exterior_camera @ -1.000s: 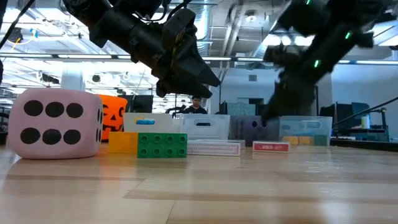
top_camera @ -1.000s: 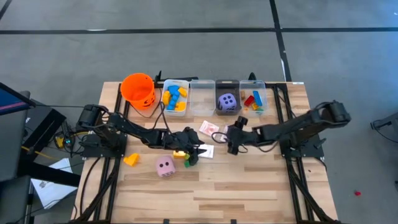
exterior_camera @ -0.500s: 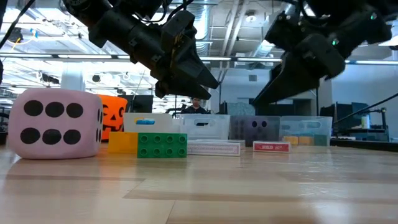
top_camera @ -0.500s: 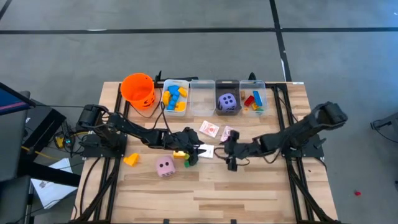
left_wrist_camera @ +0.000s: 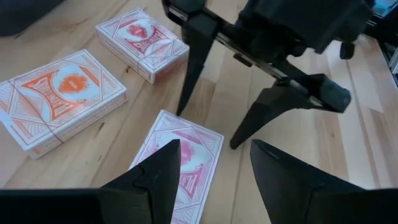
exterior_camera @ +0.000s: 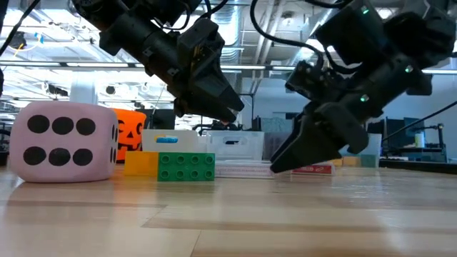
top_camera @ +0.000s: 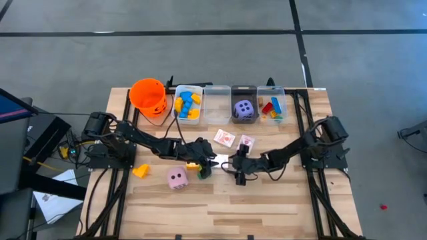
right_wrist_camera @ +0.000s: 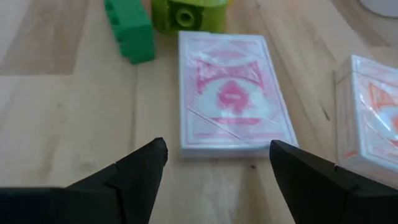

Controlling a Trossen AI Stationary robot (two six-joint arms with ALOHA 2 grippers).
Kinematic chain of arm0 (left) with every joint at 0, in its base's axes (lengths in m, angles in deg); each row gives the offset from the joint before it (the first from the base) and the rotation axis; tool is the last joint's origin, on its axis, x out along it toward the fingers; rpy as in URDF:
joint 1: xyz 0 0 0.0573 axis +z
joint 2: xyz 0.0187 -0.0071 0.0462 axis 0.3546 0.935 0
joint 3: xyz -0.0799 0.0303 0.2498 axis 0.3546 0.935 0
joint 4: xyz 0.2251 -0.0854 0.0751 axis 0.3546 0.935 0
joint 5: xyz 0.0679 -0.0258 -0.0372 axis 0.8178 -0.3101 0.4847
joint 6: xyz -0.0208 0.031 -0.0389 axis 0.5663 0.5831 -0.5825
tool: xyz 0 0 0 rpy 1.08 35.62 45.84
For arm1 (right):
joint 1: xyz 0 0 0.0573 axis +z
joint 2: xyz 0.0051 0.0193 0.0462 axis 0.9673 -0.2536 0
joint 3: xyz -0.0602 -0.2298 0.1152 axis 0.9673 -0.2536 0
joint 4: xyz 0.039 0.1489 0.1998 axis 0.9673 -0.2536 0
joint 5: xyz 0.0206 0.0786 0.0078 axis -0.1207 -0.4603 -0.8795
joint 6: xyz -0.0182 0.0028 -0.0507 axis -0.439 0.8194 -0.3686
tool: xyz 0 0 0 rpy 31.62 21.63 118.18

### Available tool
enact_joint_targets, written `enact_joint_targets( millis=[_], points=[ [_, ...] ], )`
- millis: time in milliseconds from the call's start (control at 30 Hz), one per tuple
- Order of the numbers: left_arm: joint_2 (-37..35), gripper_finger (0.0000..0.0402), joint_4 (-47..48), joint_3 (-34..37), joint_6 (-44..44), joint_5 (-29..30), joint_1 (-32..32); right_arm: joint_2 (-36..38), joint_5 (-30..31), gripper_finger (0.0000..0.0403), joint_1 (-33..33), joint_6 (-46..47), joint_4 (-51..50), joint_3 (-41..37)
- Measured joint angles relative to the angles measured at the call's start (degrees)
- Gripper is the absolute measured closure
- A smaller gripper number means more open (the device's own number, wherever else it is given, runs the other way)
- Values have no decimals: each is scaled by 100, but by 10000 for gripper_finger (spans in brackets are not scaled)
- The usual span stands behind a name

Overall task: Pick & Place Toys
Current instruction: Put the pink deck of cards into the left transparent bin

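Note:
A pink-and-white card pack point(right_wrist_camera: 230, 93) lies flat on the table between my two grippers point(top_camera: 221, 162). My left gripper point(left_wrist_camera: 214, 180) hovers open above its near-left end. My right gripper point(right_wrist_camera: 217, 180) is open and tipped down. Its fingertips point(left_wrist_camera: 233, 144) stand low at the pack's other end, and I see no touch. Two more packs point(top_camera: 225, 138) point(top_camera: 247, 141) lie flat behind. A green block point(right_wrist_camera: 130, 28) and a lime block point(right_wrist_camera: 189, 12) rest beside the left gripper. A pink die point(top_camera: 177, 177) and a yellow block point(top_camera: 141, 171) sit to the left.
Along the far edge stand an orange bucket point(top_camera: 148, 97) and a row of clear bins point(top_camera: 217, 103). They hold coloured blocks point(top_camera: 187, 105) and a purple die point(top_camera: 244, 109). Bare wood lies toward the near edge point(top_camera: 253, 207).
My right gripper has swung toward the table's left and near edge and sunk close to the tabletop. It has tipped nose-down and now faces the pack beside my left gripper. The toys have not moved.

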Motion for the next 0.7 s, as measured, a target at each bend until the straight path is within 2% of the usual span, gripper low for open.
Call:
enact_joint_targets(
  millis=[700],
  points=[
    [0,216,0,0,5,4,0,-2,-101,116,-329,-195,-20,-1]
  ],
)
